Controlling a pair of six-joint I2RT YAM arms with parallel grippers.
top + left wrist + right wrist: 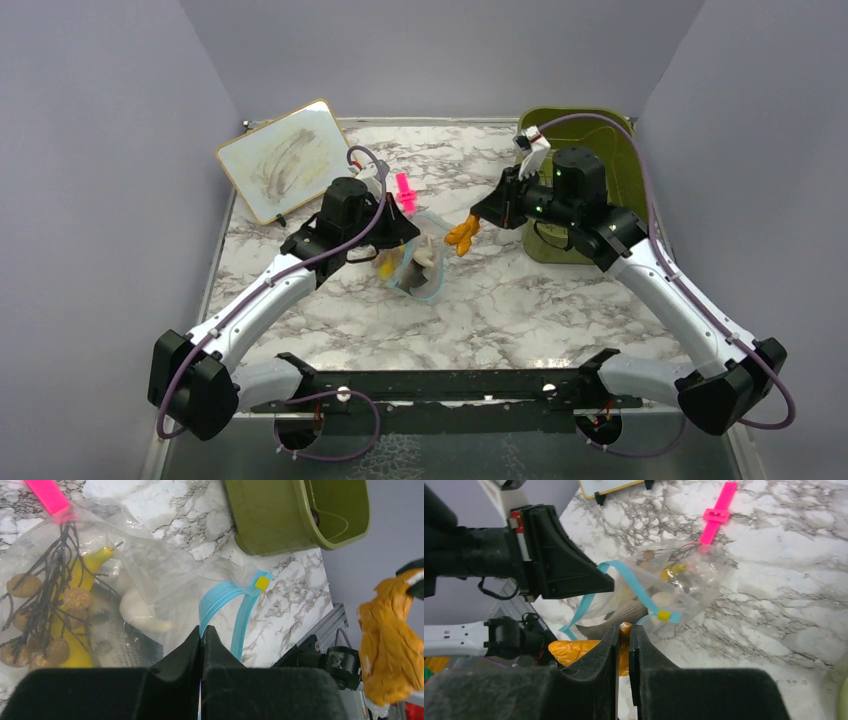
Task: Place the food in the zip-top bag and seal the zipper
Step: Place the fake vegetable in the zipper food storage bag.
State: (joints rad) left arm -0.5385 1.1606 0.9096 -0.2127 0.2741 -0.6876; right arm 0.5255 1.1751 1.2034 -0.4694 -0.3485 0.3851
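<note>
Marble (520, 290), seemingly open, between bag (428, 272) and orange piece (461, 235)

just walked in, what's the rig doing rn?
The left gripper is shut on the zip-top bag at its blue zipper strip, holding the mouth up. The banana, grape-like bunch, white piece and grey fish are inside the bag. The right gripper holds the orange piece just beside the mouth, not in yet. The bag is unsealed.

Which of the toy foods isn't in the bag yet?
The orange piece: the right gripper holds it outside the zip-top bag, while the banana and white piece already lie inside.
</note>
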